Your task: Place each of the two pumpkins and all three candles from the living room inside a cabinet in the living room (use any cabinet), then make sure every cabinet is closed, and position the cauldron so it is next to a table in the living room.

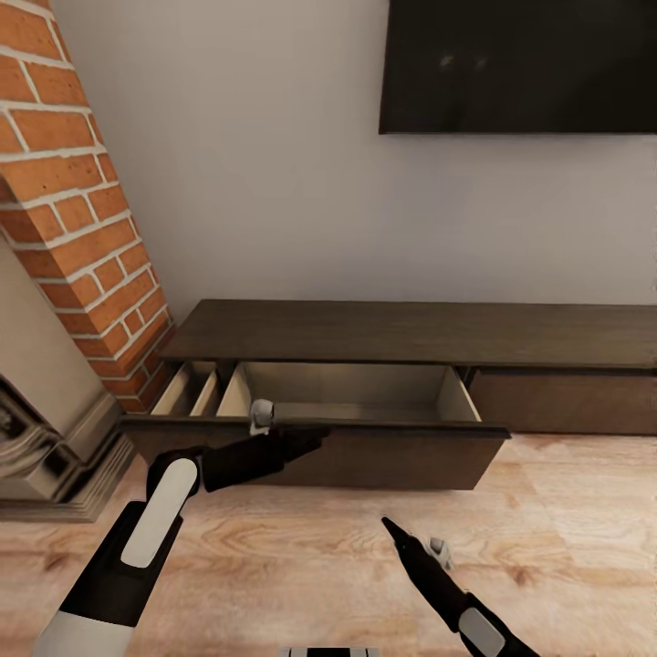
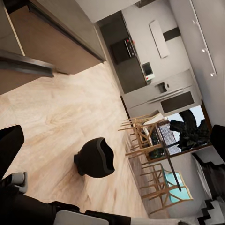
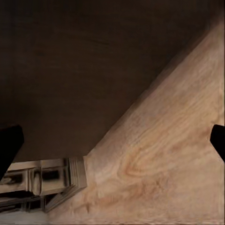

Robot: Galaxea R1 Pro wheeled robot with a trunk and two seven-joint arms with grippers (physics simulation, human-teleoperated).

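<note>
The dark-brown cabinet (image 1: 411, 333) runs along the wall, and its wide drawer (image 1: 356, 391) is pulled out, showing a bare pale-wood lining. My left gripper (image 1: 308, 439) rests at the top edge of the drawer front, open, its fingers (image 2: 9, 145) spread wide with nothing between them. The left wrist view looks back at the black cauldron (image 2: 95, 158), which stands on the plank floor. My right gripper (image 1: 391, 527) hovers low over the floor in front of the drawer, open and empty, its fingertips (image 3: 9, 146) far apart. The pumpkins, candles and table are out of view.
A brick fireplace (image 1: 73, 210) with a stone base (image 1: 55, 438) stands just left of the cabinet. The black TV (image 1: 520, 64) hangs above it. To the right, another drawer front (image 1: 566, 401) is closed. Wooden dining chairs (image 2: 145, 140) and a kitchen lie far behind.
</note>
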